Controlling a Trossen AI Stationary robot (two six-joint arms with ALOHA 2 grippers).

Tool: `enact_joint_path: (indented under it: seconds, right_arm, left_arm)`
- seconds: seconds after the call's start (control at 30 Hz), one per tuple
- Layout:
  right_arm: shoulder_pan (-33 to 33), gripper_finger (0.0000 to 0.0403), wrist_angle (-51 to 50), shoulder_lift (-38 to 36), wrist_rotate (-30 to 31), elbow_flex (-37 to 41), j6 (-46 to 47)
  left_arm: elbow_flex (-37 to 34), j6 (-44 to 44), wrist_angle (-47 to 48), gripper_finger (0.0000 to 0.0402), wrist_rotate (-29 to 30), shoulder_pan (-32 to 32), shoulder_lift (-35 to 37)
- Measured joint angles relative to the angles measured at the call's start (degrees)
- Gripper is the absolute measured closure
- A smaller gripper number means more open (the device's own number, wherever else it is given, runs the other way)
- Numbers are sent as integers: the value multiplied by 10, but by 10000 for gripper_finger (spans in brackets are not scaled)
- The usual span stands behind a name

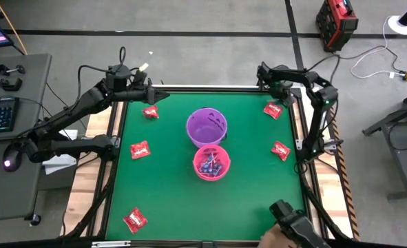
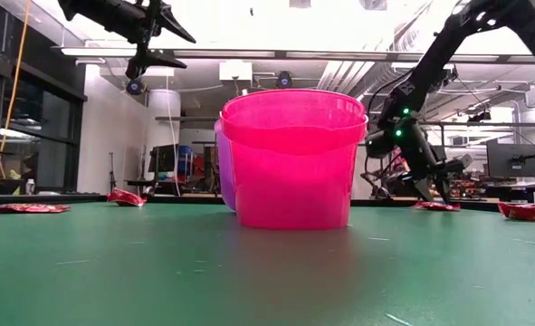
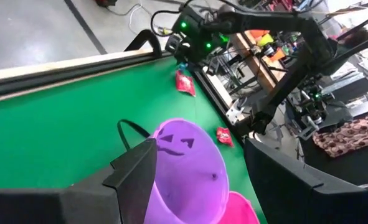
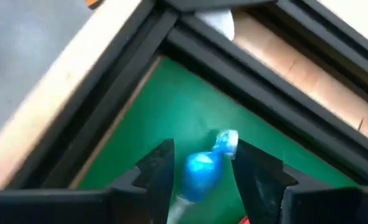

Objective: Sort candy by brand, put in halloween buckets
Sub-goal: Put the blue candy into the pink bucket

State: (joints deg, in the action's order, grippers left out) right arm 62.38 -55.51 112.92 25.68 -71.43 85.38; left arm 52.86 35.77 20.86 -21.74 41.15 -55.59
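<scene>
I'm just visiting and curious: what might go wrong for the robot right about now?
1. The right tool straddles a blue lollipop tight in the table's corner frame; closing badly could let it slip.
2. Its carry to the pink bucket passes a red packet, which may get knocked.

Mat centre is blocked — the purple bucket (image 1: 206, 126) and pink bucket (image 1: 211, 162) stand touching, one behind the other, so you pass to either side of them, not between. Open green mat (image 1: 165, 193) lies left and right of the pair, broken only by flat red packets (image 1: 140, 149), which pose no height obstacle. The far right corner is tight: the right gripper (image 4: 199, 163) sits low there with a blue lollipop (image 4: 201, 168) between its spread fingers, apparently just inside the black frame rails (image 4: 233, 59). The left gripper (image 1: 158, 95) hangs above the far left edge — room beneath it.
</scene>
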Motion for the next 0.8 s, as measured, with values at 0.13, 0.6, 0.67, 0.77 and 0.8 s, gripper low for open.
enact_joint_path:
  seconds: [0.13, 0.6, 0.67, 0.77, 0.8]
  right_arm:
    - [-2, 253, -45, 40, 8, -38, 19]
    - [-20, 277, -46, 65, -16, -47, 36]
    - [-19, 305, -41, 65, -21, -47, 35]
    - [-22, 362, -38, 64, -15, -45, 10]
    - [-24, 379, -35, 64, -9, -42, 2]
  left_arm:
    - [0, -8, 25, 170, 0, 0, 0]
    - [0, -20, 38, 170, 0, 0, 0]
    - [0, -20, 38, 170, 0, 0, 0]
    - [0, -20, 38, 170, 0, 0, 0]
    - [0, -20, 38, 170, 0, 0, 0]
